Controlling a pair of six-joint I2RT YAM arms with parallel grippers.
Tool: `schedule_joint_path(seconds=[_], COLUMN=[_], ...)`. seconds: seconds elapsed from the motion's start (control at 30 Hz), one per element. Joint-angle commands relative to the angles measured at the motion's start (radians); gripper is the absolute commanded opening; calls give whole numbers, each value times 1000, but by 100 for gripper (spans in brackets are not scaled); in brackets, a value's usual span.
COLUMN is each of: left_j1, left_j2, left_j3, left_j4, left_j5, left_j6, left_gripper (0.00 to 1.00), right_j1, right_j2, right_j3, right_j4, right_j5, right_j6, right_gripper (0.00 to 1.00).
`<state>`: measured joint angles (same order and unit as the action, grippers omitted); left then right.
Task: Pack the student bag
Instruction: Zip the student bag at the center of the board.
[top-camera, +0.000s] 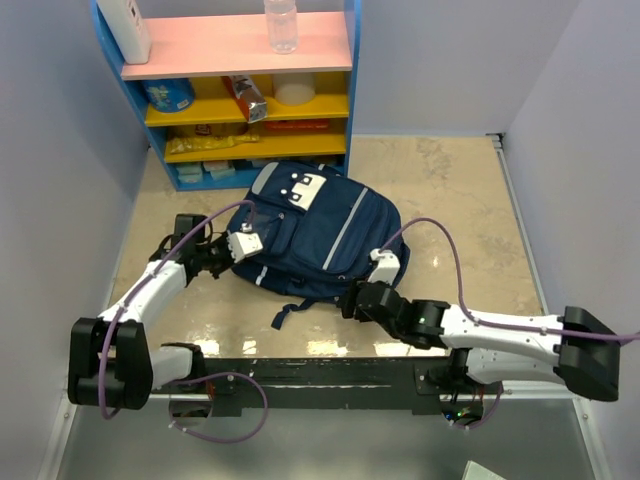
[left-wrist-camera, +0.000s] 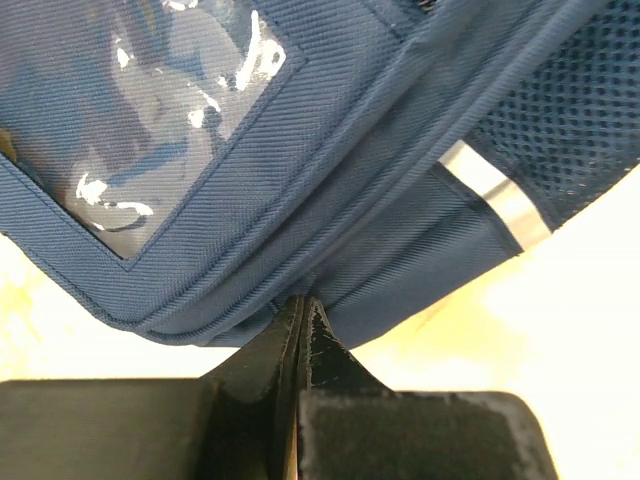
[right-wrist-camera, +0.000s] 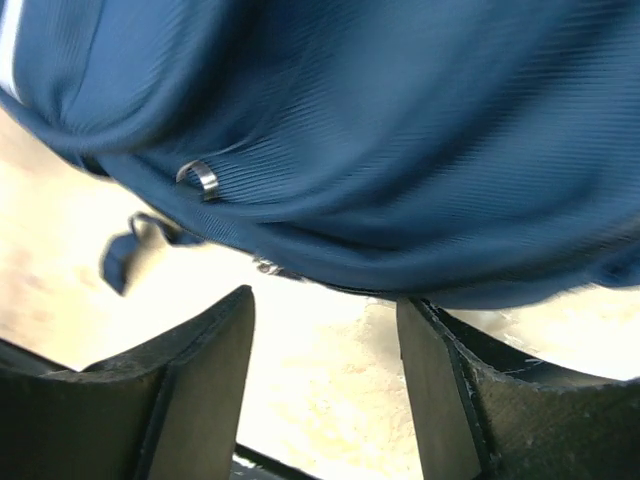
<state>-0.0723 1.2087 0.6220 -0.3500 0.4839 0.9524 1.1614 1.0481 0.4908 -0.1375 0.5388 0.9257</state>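
Observation:
The student bag (top-camera: 310, 235) lies flat on the table, navy with light-grey stripes and a white patch toward the shelf. My left gripper (top-camera: 236, 264) is at the bag's left edge. In the left wrist view its jaws (left-wrist-camera: 303, 300) are closed, with the tips pinching the bag's seam edge (left-wrist-camera: 330, 150) below a clear window pocket. My right gripper (top-camera: 352, 297) is at the bag's near right edge. In the right wrist view it (right-wrist-camera: 325, 300) is open and empty, with the bag's fabric (right-wrist-camera: 400, 130) just beyond the fingertips and a metal zip pull (right-wrist-camera: 200, 178) to the left.
A blue shelf unit (top-camera: 240, 90) with pink and yellow shelves stands at the back left, holding a bottle (top-camera: 281, 25), a white box (top-camera: 128, 30) and snacks. A loose bag strap (top-camera: 285, 314) trails toward the near edge. Walls close in on both sides.

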Motion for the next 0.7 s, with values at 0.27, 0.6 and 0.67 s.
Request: schedule_joint_path(seconds=[0.27,0.6,0.67], left_j1=[8,8,8], left_j2=[-32,-49,-49], left_j3=[22,21,21], left_j4=[-63,-75,-78], left_j5=[59,62,62], left_j6=[-12,0,3], left_gripper=[0,0,0], right_j1=[127,175,191], right_j2=[254,427,463], right_j3=[144,218,238], right_j4=[105,23,3], right_j5=[157,375,414], right_j6=[-148,17,53], right_gripper=[58,40,37])
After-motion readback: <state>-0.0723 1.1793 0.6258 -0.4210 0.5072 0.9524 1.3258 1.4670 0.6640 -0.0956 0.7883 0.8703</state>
